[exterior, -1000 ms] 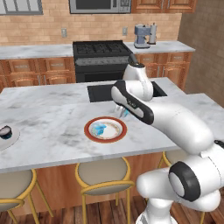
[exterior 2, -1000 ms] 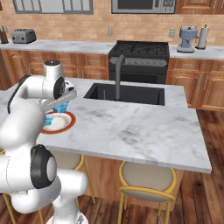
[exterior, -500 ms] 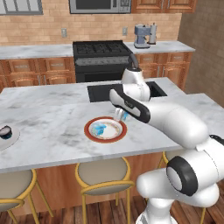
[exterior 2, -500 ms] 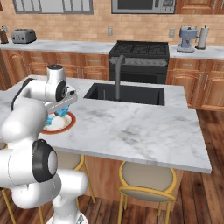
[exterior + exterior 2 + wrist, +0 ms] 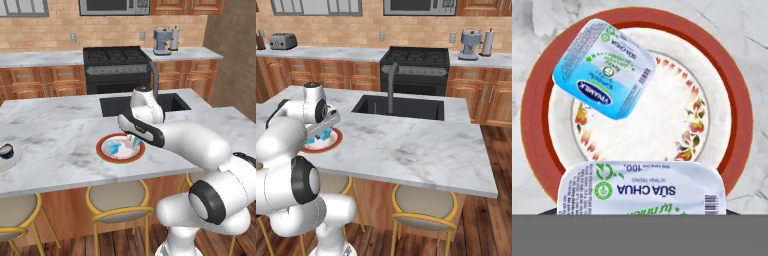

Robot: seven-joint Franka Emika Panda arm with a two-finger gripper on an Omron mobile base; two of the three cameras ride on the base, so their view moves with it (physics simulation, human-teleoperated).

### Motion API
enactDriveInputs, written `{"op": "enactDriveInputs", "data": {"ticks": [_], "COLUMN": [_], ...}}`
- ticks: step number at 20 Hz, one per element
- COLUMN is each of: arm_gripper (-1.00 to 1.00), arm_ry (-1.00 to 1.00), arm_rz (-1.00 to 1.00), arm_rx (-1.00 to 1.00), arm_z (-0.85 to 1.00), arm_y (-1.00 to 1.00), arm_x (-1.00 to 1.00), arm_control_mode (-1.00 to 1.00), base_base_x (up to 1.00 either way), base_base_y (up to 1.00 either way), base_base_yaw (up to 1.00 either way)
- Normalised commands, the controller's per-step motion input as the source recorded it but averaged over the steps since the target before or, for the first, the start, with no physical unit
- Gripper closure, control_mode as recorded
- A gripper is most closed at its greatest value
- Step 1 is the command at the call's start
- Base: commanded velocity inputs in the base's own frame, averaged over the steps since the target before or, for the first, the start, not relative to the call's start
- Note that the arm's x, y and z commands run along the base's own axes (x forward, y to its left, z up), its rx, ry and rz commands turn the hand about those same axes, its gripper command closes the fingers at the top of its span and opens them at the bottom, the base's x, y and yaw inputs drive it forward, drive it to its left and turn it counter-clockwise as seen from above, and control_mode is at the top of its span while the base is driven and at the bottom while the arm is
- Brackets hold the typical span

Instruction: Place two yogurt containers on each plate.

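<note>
The white plate with the red-orange rim [image 5: 103, 151] lies on the island counter near its front edge. One light blue yogurt container [image 5: 604, 67] rests on its left part. My gripper [image 5: 131, 141] hangs just above the plate's right side, shut on a second light blue yogurt container [image 5: 642, 190], which the hand view shows level, lid up, over the plate's near rim [image 5: 732, 135]. From the right base view the plate [image 5: 333, 143] lies under my hand. At the far left a dark navy yogurt container [image 5: 6, 150] stands on the pale plate [image 5: 14, 160].
A black sink [image 5: 112, 106] with a dark tap [image 5: 155, 80] is set into the island behind the plate. Bar stools [image 5: 117, 200] stand along the front edge. Stove [image 5: 115, 62] and coffee machine [image 5: 165, 41] line the back counter.
My hand has come down and a little left with the light blue container, from above the plate's far right side to just over the plate. The container on the plate has not moved.
</note>
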Motion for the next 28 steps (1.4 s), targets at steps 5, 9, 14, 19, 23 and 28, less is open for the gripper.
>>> {"op": "enactDriveInputs", "data": {"ticks": [5,9,14,19,23,28], "arm_gripper": [1.00,1.00,1.00,1.00,1.00,1.00], "arm_ry": [0.11,0.08,0.01,0.02,0.01,0.01], "arm_rz": [0.09,0.06,0.03,0.01,0.01,0.01], "arm_rx": [-0.07,0.00,0.00,0.00,0.00,0.00], "arm_z": [-0.16,0.00,-0.11,-0.33,-0.20,0.00], "arm_y": [0.13,0.00,0.00,0.00,0.00,0.00], "arm_x": [0.24,0.25,0.00,0.00,0.00,0.00], "arm_control_mode": [-1.00,-1.00,-1.00,-1.00,-1.00,-1.00], "base_base_x": [0.00,0.00,0.00,0.00,0.00,0.00], "base_base_y": [0.00,0.00,0.00,0.00,0.00,0.00], "base_base_yaw": [0.00,0.00,0.00,0.00,0.00,0.00]}}
